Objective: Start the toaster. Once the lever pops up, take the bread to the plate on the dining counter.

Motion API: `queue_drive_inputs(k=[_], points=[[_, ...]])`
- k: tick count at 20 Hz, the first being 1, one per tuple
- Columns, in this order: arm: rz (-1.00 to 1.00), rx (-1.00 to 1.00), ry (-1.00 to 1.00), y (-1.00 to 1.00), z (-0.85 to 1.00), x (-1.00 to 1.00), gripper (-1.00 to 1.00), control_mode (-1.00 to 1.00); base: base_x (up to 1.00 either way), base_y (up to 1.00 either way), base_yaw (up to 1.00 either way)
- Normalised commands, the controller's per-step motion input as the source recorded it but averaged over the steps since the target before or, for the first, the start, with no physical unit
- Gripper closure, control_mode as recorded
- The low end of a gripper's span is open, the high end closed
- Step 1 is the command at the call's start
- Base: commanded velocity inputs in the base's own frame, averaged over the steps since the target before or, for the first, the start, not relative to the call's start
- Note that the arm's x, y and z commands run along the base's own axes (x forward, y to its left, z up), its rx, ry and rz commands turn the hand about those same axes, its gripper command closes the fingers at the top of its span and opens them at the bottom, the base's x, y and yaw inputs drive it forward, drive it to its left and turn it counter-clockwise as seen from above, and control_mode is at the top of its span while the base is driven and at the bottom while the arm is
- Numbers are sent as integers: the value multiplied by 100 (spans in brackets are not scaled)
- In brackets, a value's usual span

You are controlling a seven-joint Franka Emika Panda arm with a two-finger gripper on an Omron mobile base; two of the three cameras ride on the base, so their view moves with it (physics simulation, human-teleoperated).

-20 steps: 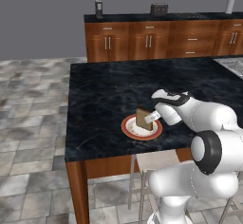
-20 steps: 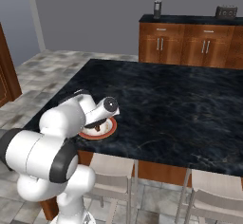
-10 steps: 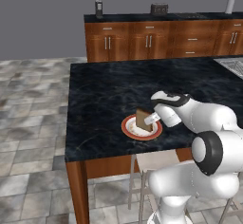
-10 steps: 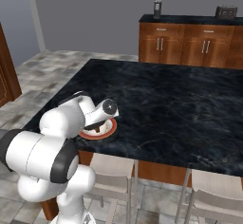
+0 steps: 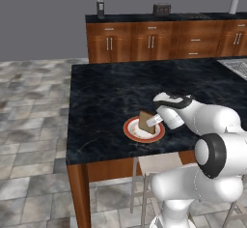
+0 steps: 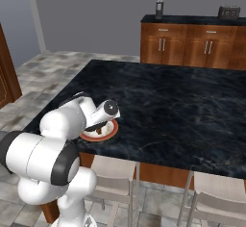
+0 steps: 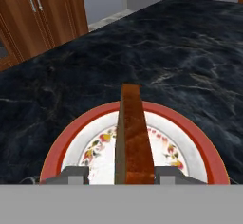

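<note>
So the toast (image 5: 146, 122) is standing on edge right over the plate (image 5: 131, 131), which is sitting near the front edge of the desk (image 5: 111, 92), closer to its left corner. The tool (image 7: 121, 174) is flanking the slice, one fingertip (image 7: 72, 174) on each side, and from the hand view they're looking slightly apart from the crust rather than clamped, though I can't tell for sure if there's still contact. My take: it's letting go. To do this well, spread the fingers fully first, then back straight out along the slice's plane so nothing is nudging it. A sideways pull could tip it off the rim.
</note>
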Motion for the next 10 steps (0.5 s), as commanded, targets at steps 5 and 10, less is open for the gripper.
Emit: queue_drive_inputs(k=[5, 10], points=[[0, 0, 0, 0, 0, 0, -100, -100, 0, 0, 0], [0, 0, 0, 0, 0, 0, -100, -100, 0, 0, 0]])
